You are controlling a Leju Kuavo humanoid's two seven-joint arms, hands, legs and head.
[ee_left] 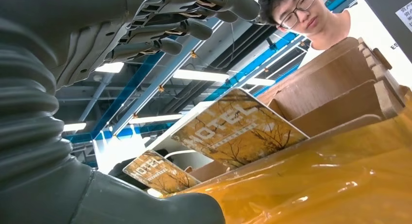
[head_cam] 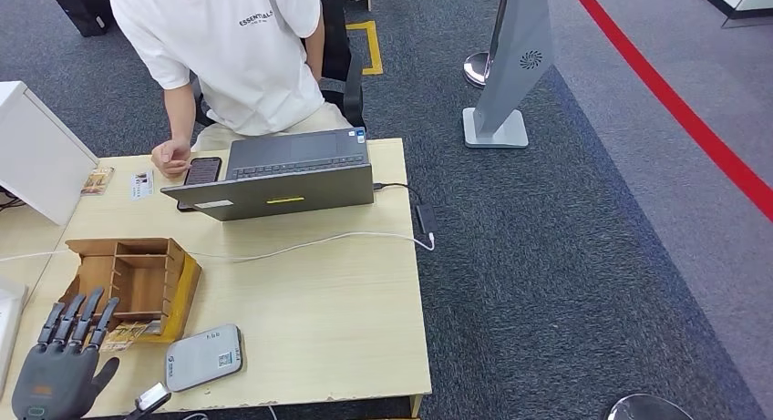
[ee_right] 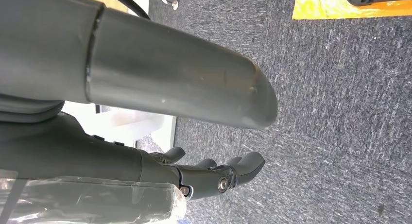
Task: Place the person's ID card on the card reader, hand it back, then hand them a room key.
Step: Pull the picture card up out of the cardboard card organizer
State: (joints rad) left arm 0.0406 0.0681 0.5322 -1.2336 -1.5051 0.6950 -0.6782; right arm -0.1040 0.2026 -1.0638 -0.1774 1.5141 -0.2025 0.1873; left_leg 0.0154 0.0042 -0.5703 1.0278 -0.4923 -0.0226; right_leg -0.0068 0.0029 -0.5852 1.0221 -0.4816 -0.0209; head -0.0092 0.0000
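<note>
Room key cards (ee_left: 238, 131), just beyond open left robot hand (head_cam: 62, 365) fingertips

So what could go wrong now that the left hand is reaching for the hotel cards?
The left hand is open beside the wooden organizer; a push could slide the box. Two hotel key cards lean loosely in the organizer, so it might lift both or drop one. The white cable crosses the table and could snag.

Left hand (ee_left: 145, 34) fingers spread, hotel key cards (ee_left: 238, 129) leaning in wooden organizer (ee_left: 335, 83)
</note>
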